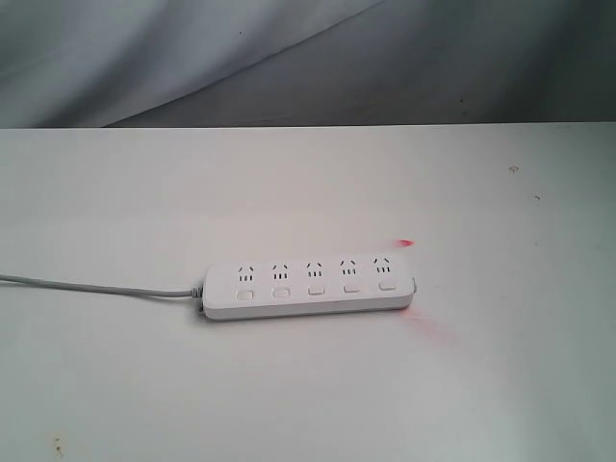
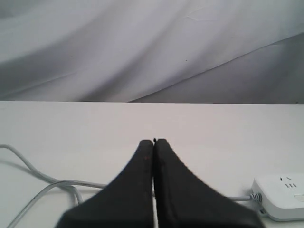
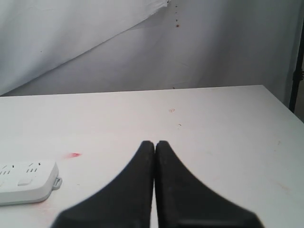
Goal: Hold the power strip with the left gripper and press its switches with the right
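Note:
The white power strip (image 1: 308, 286) lies flat near the middle of the white table, its row of outlets above a row of small white switches (image 1: 316, 288). Its grey cord (image 1: 96, 286) runs off to the left. No arm shows in the exterior view. In the left wrist view my left gripper (image 2: 153, 141) is shut with nothing in it, well short of the strip's cord end (image 2: 282, 195). In the right wrist view my right gripper (image 3: 155, 142) is also shut and empty, off to the side of the strip's other end (image 3: 26, 181).
The grey cord (image 2: 38, 183) loops on the table beneath the left gripper. A small red mark (image 1: 405, 243) sits behind the strip's right end, with a faint pink smear (image 1: 426, 327) in front. A grey cloth backdrop (image 1: 308, 58) hangs behind the table's far edge.

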You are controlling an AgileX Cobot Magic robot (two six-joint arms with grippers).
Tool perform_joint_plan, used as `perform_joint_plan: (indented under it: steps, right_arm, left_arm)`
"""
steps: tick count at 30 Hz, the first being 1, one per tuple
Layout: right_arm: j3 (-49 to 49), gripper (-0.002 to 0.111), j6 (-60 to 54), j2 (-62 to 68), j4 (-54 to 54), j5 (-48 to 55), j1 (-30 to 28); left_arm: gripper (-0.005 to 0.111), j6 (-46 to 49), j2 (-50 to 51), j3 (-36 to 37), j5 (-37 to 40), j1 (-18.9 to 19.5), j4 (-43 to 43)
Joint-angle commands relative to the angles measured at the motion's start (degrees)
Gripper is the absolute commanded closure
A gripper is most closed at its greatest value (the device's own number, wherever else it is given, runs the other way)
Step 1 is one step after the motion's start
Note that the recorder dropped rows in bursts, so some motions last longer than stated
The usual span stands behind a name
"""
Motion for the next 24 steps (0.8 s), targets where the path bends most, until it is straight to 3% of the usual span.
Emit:
perform_joint_plan:
  steps: [1,6,11,19,24]
  right_arm:
    - [0.23,0.108,0.53,-0.20,2.87,-5.23,-0.44]
    - [0.23,0.108,0.53,-0.20,18.29,-13.54,-0.31]
    - [-2.96,0.108,0.53,-0.20,29.29,-4.50,-0.19]
    - [-12.92,0.108,-5.17,-0.20,41.91,11.43,2.22]
    - [-16.77,0.108,-9.39,3.08,46.86,16.31,4.61]
  left_arm:
    - [0.107,-0.28,-0.24,0.22,-3.57,0.16,0.53]
    - [0.107,-1.96,-0.24,0.22,-5.94,0.16,-6.50]
    - [0.107,-6.22,-0.24,0.22,-7.00,-0.05,-22.10]
    - [0.107,-5.82,-0.24,-5.77,5.71,-4.13,-35.17]
    - [0.107,-4.49,-0.24,-9.69,15.12,-7.61,-35.87]
